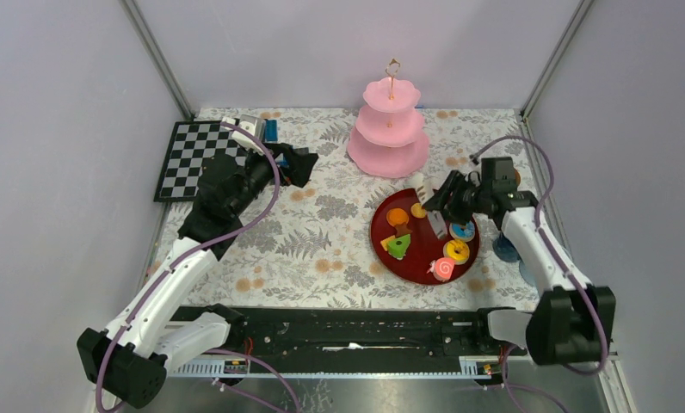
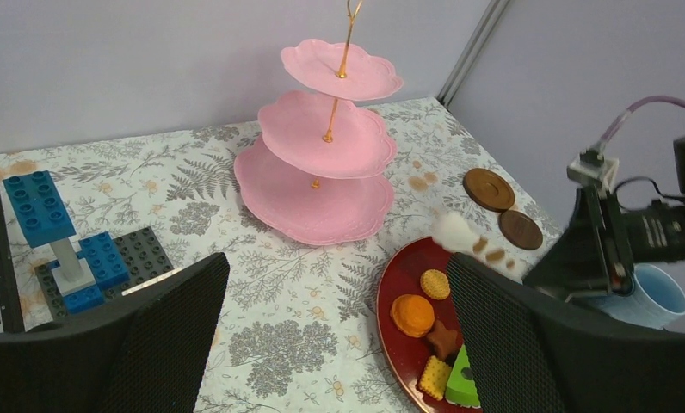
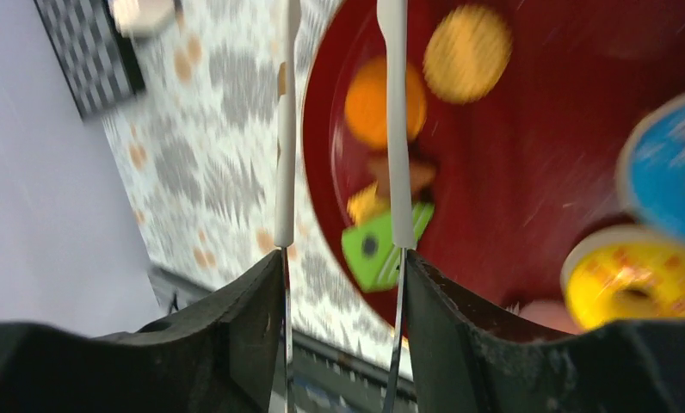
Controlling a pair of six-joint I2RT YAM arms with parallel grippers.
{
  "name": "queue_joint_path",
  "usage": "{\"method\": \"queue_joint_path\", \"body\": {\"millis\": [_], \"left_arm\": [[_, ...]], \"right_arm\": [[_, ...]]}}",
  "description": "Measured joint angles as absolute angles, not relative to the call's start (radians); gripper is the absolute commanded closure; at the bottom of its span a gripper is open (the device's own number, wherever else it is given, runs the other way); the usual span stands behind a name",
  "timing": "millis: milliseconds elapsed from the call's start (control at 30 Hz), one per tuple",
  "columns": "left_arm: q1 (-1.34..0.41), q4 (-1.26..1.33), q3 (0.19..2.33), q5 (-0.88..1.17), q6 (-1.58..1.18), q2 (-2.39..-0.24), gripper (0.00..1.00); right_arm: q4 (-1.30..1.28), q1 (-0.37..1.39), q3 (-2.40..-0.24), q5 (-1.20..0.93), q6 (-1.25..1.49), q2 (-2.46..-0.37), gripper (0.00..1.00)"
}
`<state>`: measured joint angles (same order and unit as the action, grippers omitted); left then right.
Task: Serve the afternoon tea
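Right gripper (image 3: 343,267) nearest lens, right wrist view: half closed, clamping tongs (image 3: 395,129); blades apart, empty, above sweets (image 3: 373,245) on tray (image 3: 511,172).
Left wrist view: left gripper (image 2: 337,267) wide open, empty; stand (image 2: 313,185) bare, saucers (image 2: 488,188) and cup (image 2: 657,297) right of it.
Top view: sweets all on tray, stand close behind.
Sweets likely light, hard, slick; pinch across sides, donuts at rim, gently.

centre: tablecloth (image 1: 322,241) is lying open, easy pass
back: pink stand (image 1: 389,129) is blocking the middle
right: red tray (image 1: 421,262) and white tongs (image 3: 398,129) are crowding it
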<state>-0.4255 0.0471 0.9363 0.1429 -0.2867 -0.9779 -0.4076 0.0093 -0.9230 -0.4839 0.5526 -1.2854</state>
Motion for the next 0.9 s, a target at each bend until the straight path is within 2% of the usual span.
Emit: {"method": "queue_joint_path", "body": {"millis": [100,367,700,900], "left_arm": [[-0.429,0.047,0.936,0.147,-0.289,-0.978,0.01],[-0.432,0.048,0.937,0.154,-0.297,-0.968,0.01],[-0.436,0.047,0.94,0.154,-0.297,-0.963,0.01],[-0.436,0.047,0.941,0.154,-0.297,-0.964,0.01]], "right_arm": [[-0.519,0.09,-0.876,-0.479,0.544,-1.178,0.43],[-0.72,0.09,-0.79,-0.562,0.59,-0.966,0.42],[-0.732,0.089,-0.64,-0.68,0.676,-0.906,0.38],[-0.743,0.09,-0.629,-0.691,0.688,-0.873,0.37]]}}
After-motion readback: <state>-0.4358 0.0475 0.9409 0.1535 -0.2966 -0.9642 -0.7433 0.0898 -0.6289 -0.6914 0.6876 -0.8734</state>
